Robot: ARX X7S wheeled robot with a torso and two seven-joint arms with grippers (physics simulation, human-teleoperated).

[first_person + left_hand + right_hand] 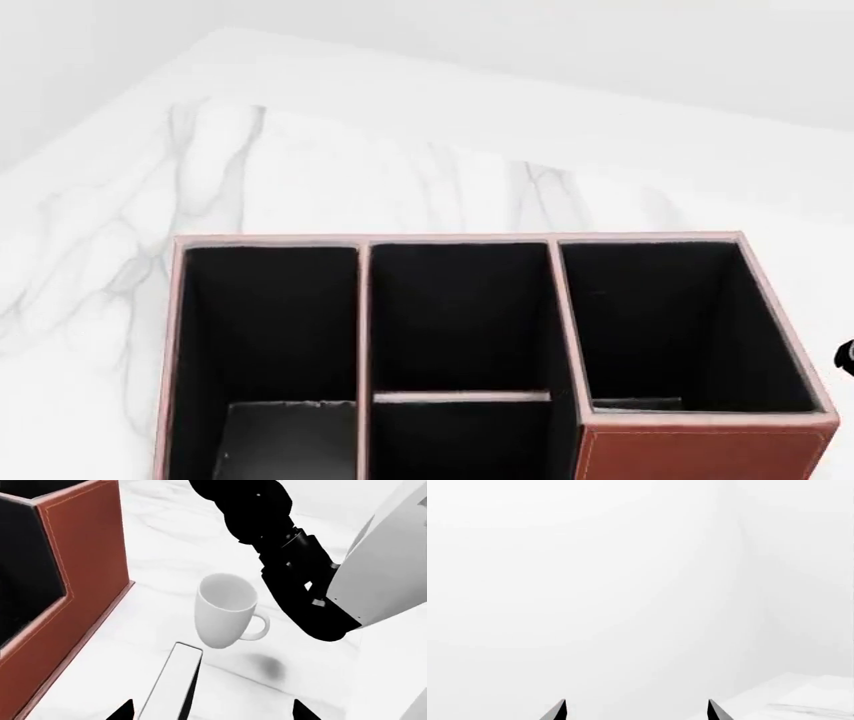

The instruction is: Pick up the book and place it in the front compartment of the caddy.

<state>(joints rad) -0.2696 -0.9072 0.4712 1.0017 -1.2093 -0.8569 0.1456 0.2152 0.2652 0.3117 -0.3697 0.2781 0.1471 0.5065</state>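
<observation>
So, headcount first: one book (pixel 175 682), one white mug (pixel 225 611), one caddy (pixel 467 340) with four black-lined cells showing from my head camera; all of it sits on a white marbled surface (pixel 267 170). My left jaws (pixel 212 711) are spread wide, only the two dark tips poke into the left wrist view; the book stands on edge between them, closer to one tip than the other, touching neither as far as I can tell, so nothing's grasped; the mug stands upright just past the book, and the caddy's reddish wall runs along one side. My right jaws (pixel 636 710) are also spread apart and empty, pointed at blank white space; my other arm (pixel 287 555) hangs beside the mug.
</observation>
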